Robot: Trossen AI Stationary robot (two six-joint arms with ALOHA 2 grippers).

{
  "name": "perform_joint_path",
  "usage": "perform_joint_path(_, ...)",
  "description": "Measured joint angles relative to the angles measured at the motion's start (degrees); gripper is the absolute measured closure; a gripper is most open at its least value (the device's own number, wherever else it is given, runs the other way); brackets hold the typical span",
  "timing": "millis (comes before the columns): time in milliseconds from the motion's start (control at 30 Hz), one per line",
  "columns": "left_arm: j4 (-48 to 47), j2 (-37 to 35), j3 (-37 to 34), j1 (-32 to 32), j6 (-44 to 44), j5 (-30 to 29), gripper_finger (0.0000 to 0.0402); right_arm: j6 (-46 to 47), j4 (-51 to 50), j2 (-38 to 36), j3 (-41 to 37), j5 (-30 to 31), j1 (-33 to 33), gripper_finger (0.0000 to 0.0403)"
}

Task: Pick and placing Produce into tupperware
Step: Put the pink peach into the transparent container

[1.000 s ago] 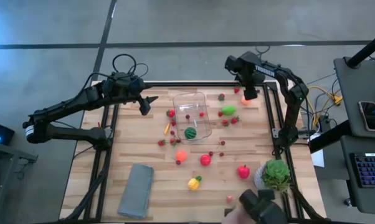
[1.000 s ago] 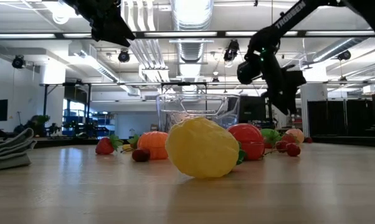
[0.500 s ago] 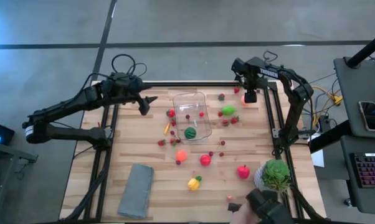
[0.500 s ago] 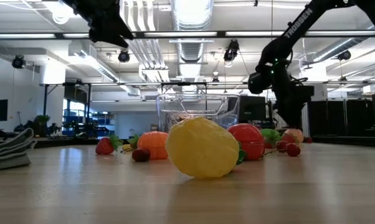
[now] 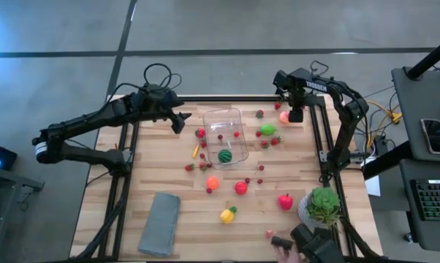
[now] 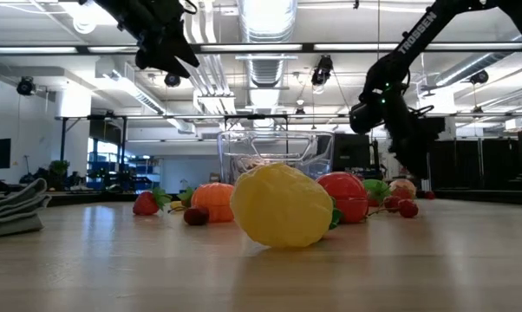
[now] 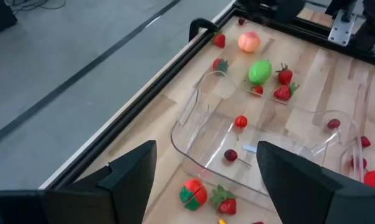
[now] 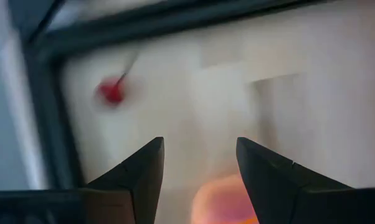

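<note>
The right gripper [image 8: 197, 163] hangs half open and empty directly over a peach [image 5: 284, 116] at the table's far edge; a small cherry [image 8: 110, 91] lies ahead of it. It looks mid-reach: next, drop and close. The container [image 5: 225, 135] sits well off toward the slowly moving, open left gripper [image 5: 182, 120].

Right gripper [image 5: 294, 115] low at far table edge, fingers [image 8: 141, 171] apart (left gripper [image 5: 182, 121] raised, spread).
</note>
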Motion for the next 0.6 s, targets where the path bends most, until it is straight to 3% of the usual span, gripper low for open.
perform_joint_path(133, -0.2, 2.3, 1.9, 0.0, 0.0, 0.0, 0.0139, 16.8, -3.2, -0.3, 0.0, -2.8, -0.6, 0.0209)
perform_joint_path(600, -4.0, 9.2, 10.1, 0.0, 0.1, 0.0, 0.0139, 15.5, -0.8, 4.0, -0.1, 1.1, -5.5, 0.0209)
